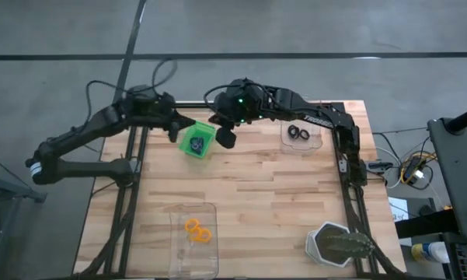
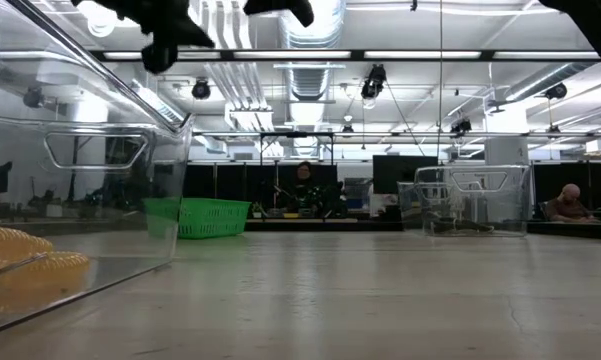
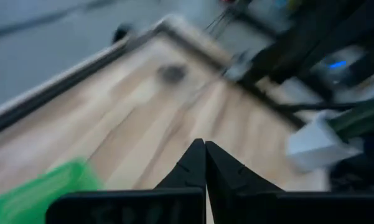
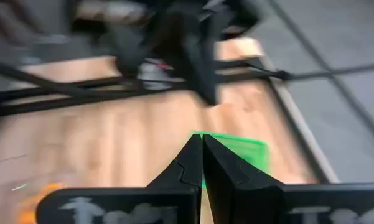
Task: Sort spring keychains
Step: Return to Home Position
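Three groups of spring keychains show in the high view. Orange ones (image 1: pixel 198 230) lie in a clear tray (image 1: pixel 193 260) near the table's near edge, and they (image 2: pixel 25 262) also show in the low view. Black ones (image 1: pixel 298 133) lie in a clear tray (image 1: pixel 315 140) at the far right. Dark coils (image 1: pixel 197 143) lie in the green bin (image 1: pixel 188 148). My left gripper (image 1: pixel 177 127) (image 3: pixel 205 155) hovers shut just left of the bin. My right gripper (image 1: pixel 226 139) (image 4: pixel 201 149) hovers shut just right of the bin. Neither holds anything.
A grey hexagonal holder with a green plant-like thing (image 1: pixel 338 243) stands at the table's near right corner. Bare wood (image 1: pixel 272 187) lies between the trays. In the low view the green bin (image 2: pixel 200 216) and the far clear tray (image 2: pixel 470 200) stand at the table's far side.
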Tool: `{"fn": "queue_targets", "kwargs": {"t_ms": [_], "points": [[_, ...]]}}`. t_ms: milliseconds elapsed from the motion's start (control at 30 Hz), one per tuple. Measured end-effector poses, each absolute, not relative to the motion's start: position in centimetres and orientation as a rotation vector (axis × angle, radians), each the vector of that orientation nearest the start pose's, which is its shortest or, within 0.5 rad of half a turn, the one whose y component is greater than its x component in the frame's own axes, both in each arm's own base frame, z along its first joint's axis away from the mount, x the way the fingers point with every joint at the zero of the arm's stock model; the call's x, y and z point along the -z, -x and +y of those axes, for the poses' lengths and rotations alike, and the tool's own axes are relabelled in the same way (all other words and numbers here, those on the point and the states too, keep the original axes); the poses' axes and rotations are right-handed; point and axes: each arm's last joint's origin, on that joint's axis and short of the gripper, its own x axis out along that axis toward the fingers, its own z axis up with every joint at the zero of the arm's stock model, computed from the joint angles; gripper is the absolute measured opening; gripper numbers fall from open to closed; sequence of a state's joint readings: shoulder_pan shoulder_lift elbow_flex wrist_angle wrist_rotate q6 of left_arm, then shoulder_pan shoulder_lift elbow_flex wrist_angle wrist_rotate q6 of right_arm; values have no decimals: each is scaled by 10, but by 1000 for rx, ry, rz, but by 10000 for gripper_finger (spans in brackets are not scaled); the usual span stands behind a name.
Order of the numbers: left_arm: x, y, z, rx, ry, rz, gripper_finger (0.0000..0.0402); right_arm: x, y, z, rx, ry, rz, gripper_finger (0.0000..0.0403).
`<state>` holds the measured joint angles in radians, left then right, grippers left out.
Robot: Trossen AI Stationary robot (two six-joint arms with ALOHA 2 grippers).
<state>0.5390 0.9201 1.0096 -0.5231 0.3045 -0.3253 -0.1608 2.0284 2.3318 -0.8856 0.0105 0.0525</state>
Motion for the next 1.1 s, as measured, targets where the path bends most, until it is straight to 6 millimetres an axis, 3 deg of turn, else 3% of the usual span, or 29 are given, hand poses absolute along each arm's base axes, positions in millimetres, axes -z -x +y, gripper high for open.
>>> {"fn": "queue_targets", "kwargs": {"t_ms": [267,600,800,1100], "points": [[-397,-133,64,-175,408,33,0,-423,-427,-63,-70,-136,539,8],[-409,-100,43,-87,356,-64,0,-451,-410,-58,-145,-137,409,8],[-392,-87,37,-121,378,-106,0,-462,-389,-51,-185,-107,313,8],[-362,-80,34,-119,376,-157,0,-437,-346,-45,-172,-173,170,8]]}}
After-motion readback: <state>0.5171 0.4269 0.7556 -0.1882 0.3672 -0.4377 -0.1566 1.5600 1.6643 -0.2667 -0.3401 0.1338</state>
